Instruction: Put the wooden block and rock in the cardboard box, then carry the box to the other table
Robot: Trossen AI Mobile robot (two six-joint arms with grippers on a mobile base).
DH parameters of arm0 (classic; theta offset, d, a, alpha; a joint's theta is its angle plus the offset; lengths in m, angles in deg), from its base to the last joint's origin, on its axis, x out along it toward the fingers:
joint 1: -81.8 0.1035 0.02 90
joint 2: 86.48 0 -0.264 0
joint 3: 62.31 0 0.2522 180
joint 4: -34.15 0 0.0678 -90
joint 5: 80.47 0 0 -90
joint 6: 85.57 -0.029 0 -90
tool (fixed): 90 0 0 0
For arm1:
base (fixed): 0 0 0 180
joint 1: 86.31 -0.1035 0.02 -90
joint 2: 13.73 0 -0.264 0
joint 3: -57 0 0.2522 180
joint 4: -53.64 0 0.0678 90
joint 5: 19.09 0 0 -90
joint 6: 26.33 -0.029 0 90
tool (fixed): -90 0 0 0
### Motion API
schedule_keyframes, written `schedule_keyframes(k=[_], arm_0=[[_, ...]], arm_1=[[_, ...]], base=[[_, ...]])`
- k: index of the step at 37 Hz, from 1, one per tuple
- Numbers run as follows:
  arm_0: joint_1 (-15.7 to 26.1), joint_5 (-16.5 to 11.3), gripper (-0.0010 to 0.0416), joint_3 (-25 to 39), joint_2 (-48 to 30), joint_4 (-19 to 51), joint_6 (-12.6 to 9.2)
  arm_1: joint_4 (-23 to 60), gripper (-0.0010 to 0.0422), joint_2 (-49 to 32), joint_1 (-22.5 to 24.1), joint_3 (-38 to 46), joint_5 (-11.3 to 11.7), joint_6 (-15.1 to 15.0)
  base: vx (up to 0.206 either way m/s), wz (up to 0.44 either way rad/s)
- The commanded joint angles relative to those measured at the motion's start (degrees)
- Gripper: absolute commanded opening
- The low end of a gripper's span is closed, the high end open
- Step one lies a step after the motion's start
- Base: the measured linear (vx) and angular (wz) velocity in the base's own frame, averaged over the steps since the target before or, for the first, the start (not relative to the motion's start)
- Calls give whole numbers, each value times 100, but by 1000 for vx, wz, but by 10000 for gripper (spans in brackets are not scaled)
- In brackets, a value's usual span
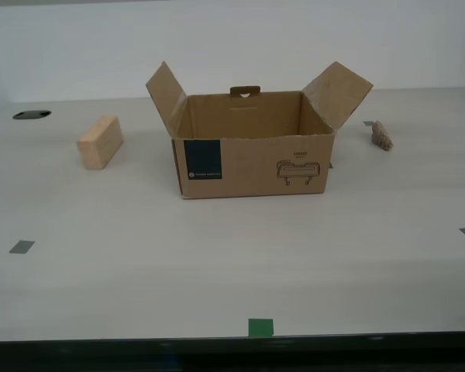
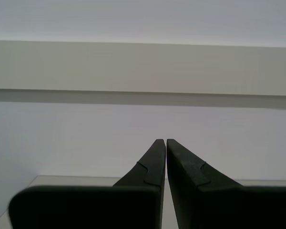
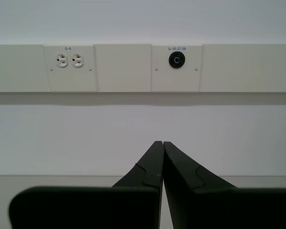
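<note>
A smooth pale table (image 1: 217, 263) fills the exterior view, backed by a plain white wall; small grey tape squares (image 1: 21, 246) sit on its surface, a green tape square (image 1: 260, 327) lies at its near edge, and a dark oval cable port (image 1: 32, 115) is set into it toward the far side on the exterior view's left. Both wrist views look across the far end of the table at that wall, where a pale trunking strip carries a double white power socket (image 3: 69, 60) and a round black outlet (image 3: 176, 59). My first gripper (image 3: 162, 143) and my second gripper (image 2: 165, 140) each have their dark fingers pressed together at the tips with nothing between them, and neither appears in the exterior view, so every task thing lies well apart from both. The brown corrugated cardboard box (image 1: 252, 159) stands upright mid-table, side flaps raised outward, a dark blue-green label and a line drawing on its front; what shows of its inside looks empty, though its floor is hidden. The pale tan brick-shaped wooden block (image 1: 100, 142) rests on the table on the exterior view's left of the box, and the small rough grey-brown rock (image 1: 382, 135) on its right, both clear of it.
</note>
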Motion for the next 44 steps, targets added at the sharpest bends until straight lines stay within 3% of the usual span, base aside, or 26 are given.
schedule_keyframes(k=[1,12,29,44], arm_0=[[-2,0,-1,4,13,-15,4],[-2,0,-1,4,22,59,15],[4,0,-1,13,269,544,7],[31,-2,-1,1010,382,2538,-9]], arm_1=[[-33,0,0,2,7,-2,2],[94,0,0,4,129,-2,-2],[1399,0,2,9,627,-2,22],[3683,0,0,13,1587,-4,155]], base=[[0,0],[0,0],[0,0],[0,0]])
